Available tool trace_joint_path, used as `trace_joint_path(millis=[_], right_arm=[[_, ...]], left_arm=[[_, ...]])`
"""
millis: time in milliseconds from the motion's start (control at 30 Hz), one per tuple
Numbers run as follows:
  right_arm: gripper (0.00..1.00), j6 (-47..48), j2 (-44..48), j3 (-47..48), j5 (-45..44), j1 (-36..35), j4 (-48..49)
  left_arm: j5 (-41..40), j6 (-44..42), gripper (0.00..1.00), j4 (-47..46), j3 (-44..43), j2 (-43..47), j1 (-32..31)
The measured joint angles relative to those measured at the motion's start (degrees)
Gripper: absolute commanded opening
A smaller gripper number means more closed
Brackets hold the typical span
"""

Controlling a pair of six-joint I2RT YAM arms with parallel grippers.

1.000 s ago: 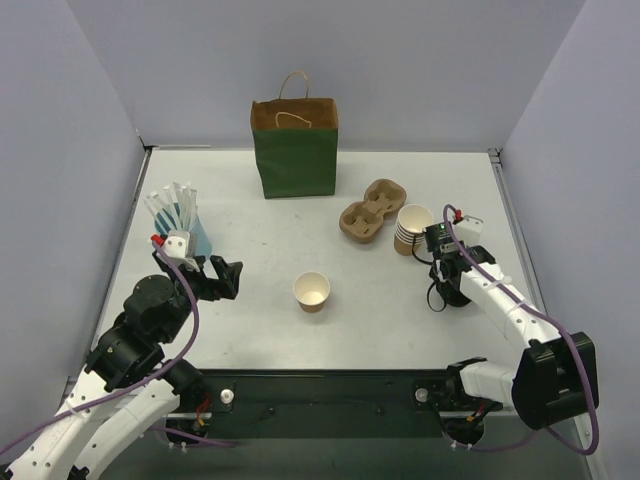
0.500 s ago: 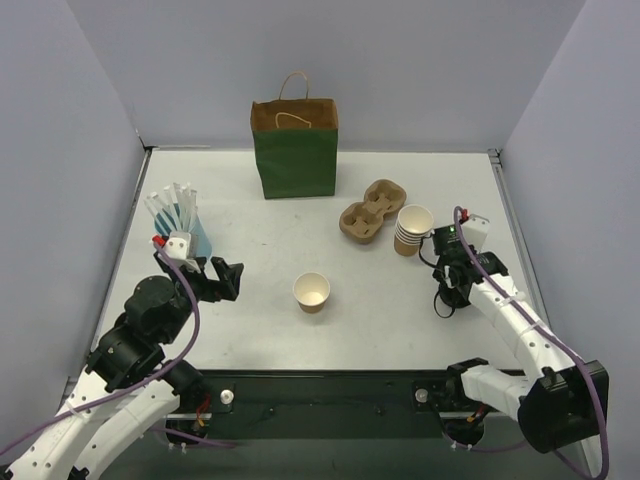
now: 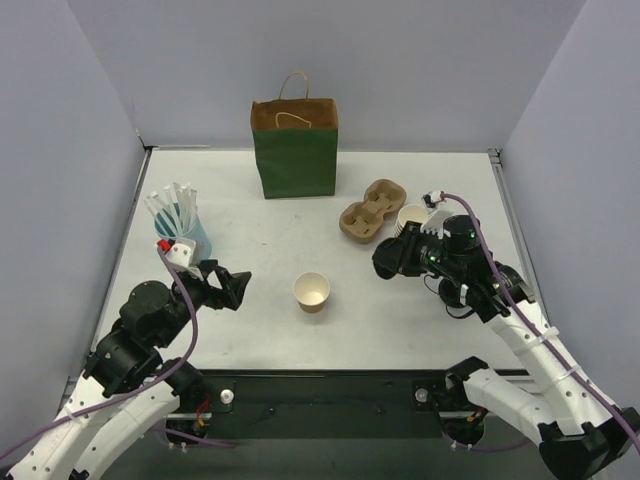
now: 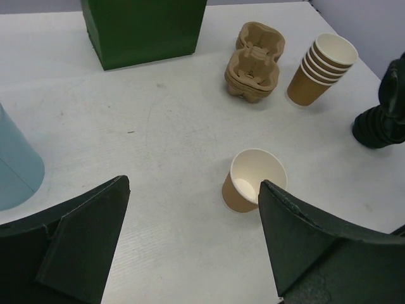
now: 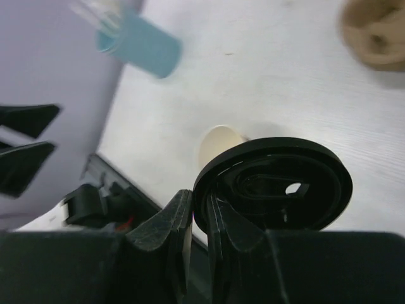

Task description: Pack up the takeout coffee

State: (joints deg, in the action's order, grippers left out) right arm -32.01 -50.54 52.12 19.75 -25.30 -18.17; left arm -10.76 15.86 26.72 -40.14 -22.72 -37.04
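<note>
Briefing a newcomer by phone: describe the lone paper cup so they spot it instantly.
Start at the green paper bag at the back of the table and come straight forward to the middle. The lone paper cup stands there upright, brown outside, white inside, unlidded, unlike the nested cup stack beside the pulp carrier at right.

**Top external:** fixed high behind the near edge. You look down and forward over the whole white table [image 3: 250, 215] to the dark green paper bag [image 3: 295, 150].
**Left wrist:** low and close, facing that same bag.
**Right wrist:** lowest, facing across to the table's near-left corner, half blocked by a round black plastic lid [image 5: 272, 183].
**Shared by all three:** the open brown paper cup [image 3: 312, 291] and the pale blue cylindrical holder [image 3: 192, 236].
</note>
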Motion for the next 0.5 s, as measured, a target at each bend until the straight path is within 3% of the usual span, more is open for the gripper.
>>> trace_joint_path(millis=[233, 500], right_arm=[[0.14, -13.1, -0.3, -5.2, 24.7, -2.2, 22.1], [0.15, -37.4, -5.7, -11.0, 37.4, -4.1, 53.9]], left_arm=[[10.6, 0.2, 0.88, -0.5, -0.3, -1.4, 0.0], [22.9, 3.5, 0.79, -9.6, -1.2, -10.0, 0.0]])
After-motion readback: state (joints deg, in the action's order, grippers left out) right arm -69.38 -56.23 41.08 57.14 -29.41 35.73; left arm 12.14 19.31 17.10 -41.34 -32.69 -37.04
